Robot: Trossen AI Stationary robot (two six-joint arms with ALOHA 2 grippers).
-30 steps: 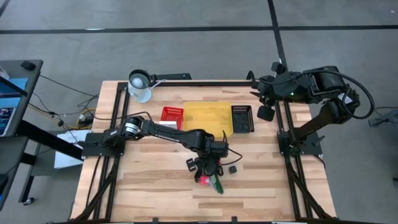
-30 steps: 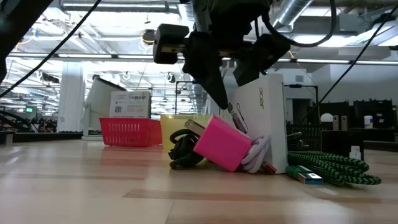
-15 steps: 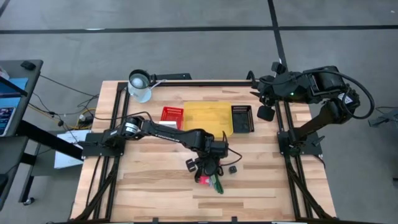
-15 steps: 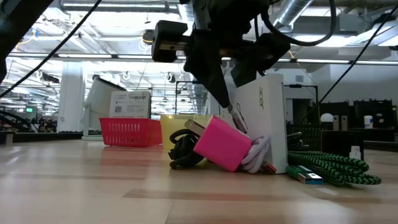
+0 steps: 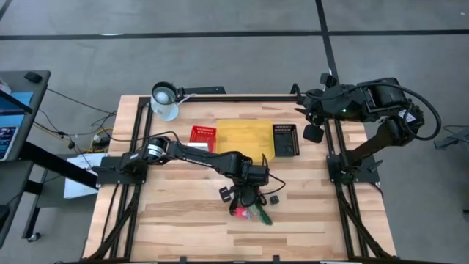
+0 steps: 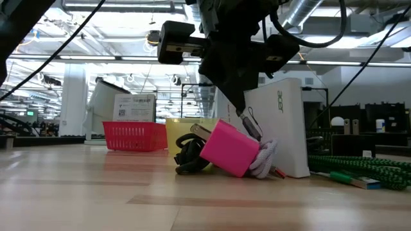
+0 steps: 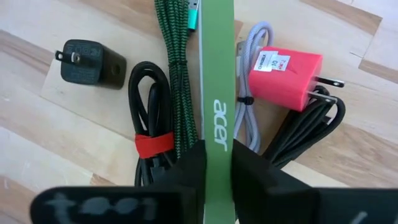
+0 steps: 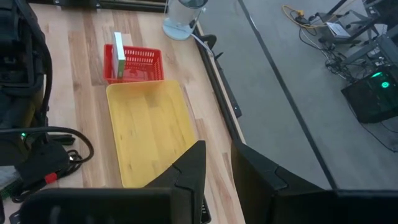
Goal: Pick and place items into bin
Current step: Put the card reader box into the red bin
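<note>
Left gripper [image 5: 251,196] clamped on green-edged acer box [image 7: 217,93] over the item pile; right arm parked at the far right table corner.

High: three bins at table centre-rear – red basket [image 5: 203,135], yellow tray [image 5: 244,139], black basket [image 5: 286,139]; white cup [image 5: 165,103] at the far left corner; black cube [image 5: 274,199] just right of the pile. Low: box is white-faced [image 6: 282,128], "acer" on its side, standing upright behind pink charger [image 6: 231,147] and black cable [image 6: 187,154]. Left wrist: fingers pinch the box edge, "acer" readable; beside it one green braided cable [image 7: 177,74], one black cable with red tie, one grey cable [image 7: 252,118], pink charger with a small label, one black charger. Right wrist: right gripper [image 8: 214,163] closed on nothing above the yellow tray edge; red basket holds one white-green box [image 8: 118,55].
</note>
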